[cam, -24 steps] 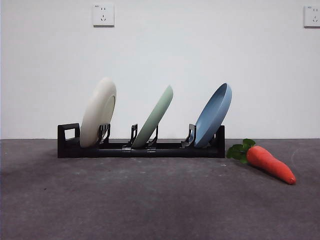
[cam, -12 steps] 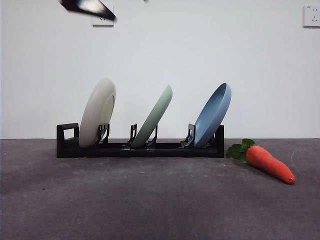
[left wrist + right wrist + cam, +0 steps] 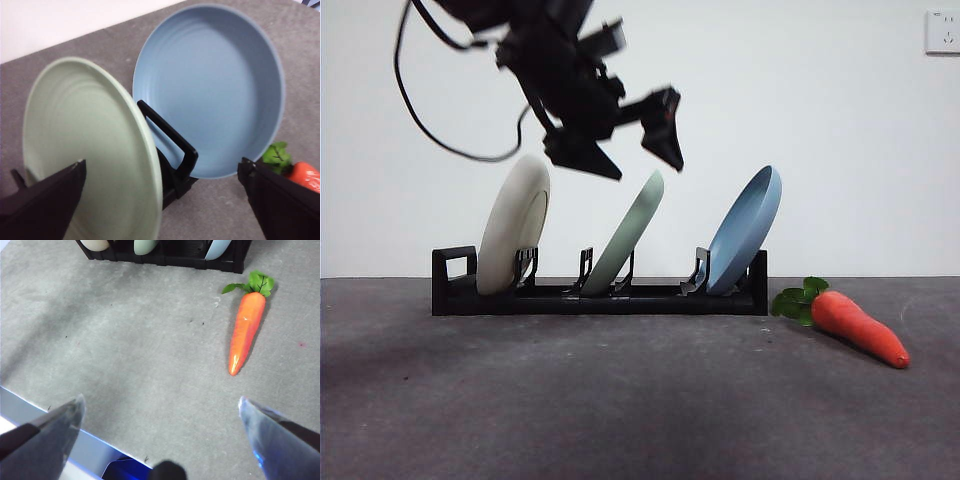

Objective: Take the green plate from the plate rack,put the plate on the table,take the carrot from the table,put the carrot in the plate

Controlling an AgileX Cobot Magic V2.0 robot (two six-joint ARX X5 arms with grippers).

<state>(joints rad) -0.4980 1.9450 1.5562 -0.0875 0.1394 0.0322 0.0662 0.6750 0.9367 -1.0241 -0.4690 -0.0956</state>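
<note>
On the dark grey desk (image 3: 620,400) a long black plate rack (image 3: 600,295) holds three leaning plates: a cream-white plate (image 3: 515,225) near the end with the square loop, the green plate (image 3: 627,235) in the middle slot, and a blue plate (image 3: 747,230) at the other end. All three tilt the same way, and none touches its neighbour. The green plate is pale sage, matte, round and shallow, with a raised rim; in the left wrist view faint concentric rings show on its face, and a black upright prong of the rack rises between it and the blue plate. The left pincer (image 3: 630,140) hangs just above the green plate's upper rim, its jaws spread wide and holding nothing; a black cable (image 3: 430,120) loops down from the arm behind it, over the cream-white plate. The carrot (image 3: 860,328) lies flat on the desk just beyond the rack's blue-plate end, apart from it, orange-red and tapered, its green leaf tuft pointing toward the rack. The right pincer (image 3: 160,427) waits over bare desk, well apart from the carrot, jaws open and empty. On the white wall behind, a white power socket (image 3: 944,32) sits at the upper corner; no writing can be read on it or anywhere else.
</note>
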